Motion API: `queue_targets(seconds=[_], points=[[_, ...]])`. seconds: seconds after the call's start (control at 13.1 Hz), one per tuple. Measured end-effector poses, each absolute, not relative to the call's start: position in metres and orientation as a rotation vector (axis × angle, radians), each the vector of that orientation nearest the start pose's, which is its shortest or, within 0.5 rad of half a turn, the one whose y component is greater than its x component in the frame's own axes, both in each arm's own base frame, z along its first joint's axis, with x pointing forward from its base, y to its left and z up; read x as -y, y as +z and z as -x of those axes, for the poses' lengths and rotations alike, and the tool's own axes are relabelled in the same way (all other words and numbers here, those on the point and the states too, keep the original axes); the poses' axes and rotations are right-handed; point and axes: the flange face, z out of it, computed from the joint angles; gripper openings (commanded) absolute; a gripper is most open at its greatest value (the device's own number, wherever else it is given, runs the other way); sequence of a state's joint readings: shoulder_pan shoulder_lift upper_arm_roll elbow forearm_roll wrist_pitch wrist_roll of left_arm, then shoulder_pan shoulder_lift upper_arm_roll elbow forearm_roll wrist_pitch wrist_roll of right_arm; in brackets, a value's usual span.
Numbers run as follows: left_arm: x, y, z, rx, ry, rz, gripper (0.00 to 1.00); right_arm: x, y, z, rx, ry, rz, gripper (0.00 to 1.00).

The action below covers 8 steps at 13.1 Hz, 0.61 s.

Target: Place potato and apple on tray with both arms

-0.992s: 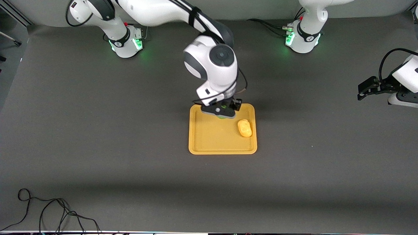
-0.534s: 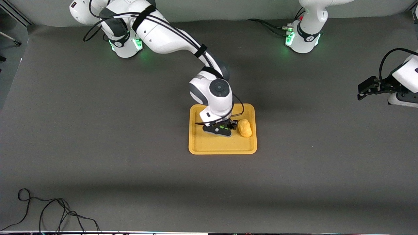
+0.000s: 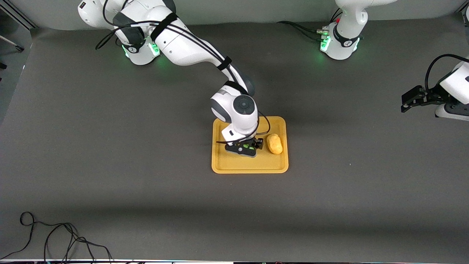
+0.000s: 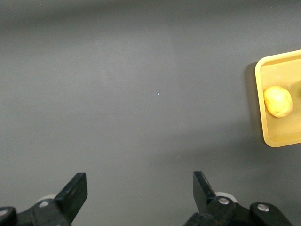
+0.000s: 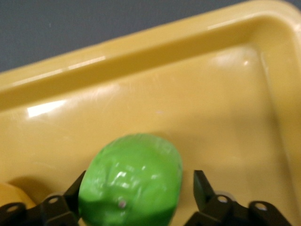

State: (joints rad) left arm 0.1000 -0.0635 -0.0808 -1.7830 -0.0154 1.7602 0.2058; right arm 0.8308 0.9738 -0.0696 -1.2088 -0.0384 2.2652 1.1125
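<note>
While my right gripper [image 3: 246, 148] sits low over the middle of the tray [image 3: 234, 165], the apple [image 5: 131, 183] sits between its fingers [image 5: 203, 188]. One finger shows a gap beside the green skin, so I read the fingers as parted around the apple rather than clamped on it. The apple looks down on the tray floor, just beside the potato [image 3: 274, 143], which lies on the tray toward the left arm's end.

The apple seems light and firm, with a smooth glossy surface that could slip, and its round form could roll once freed. The best hold is across its widest middle. The potato is oblong and bumpy, so I would take it across its short width.

My left gripper [image 4: 136, 193] waits with fingers spread wide over bare table at the left arm's end, well apart from the tray
</note>
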Motion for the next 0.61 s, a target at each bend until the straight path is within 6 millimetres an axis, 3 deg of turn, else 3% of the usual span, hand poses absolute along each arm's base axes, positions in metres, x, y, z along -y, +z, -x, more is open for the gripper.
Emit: queue_targets(seconds=[0.15, 0.38, 0.53, 0.61], points=[[-0.008, 0.575, -0.547, -0.289, -0.064, 3.133, 1.00, -0.532, 0.236, -0.555, -0.495, -0.169, 3.099, 1.00], [-0.008, 0.574, -0.546, -0.289, -0.061, 3.133, 1.00, -0.523, 0.358, -0.549, -0.529, -0.138, 3.116, 1.00], [-0.009, 0.574, -0.546, -0.290, -0.059, 3.129, 1.00, -0.505, 0.440, -0.535, -0.547, -0.119, 3.123, 1.00], [-0.009, 0.574, -0.546, -0.290, -0.059, 3.128, 1.00, -0.492, 0.472, -0.530, -0.544, -0.105, 3.134, 1.00]])
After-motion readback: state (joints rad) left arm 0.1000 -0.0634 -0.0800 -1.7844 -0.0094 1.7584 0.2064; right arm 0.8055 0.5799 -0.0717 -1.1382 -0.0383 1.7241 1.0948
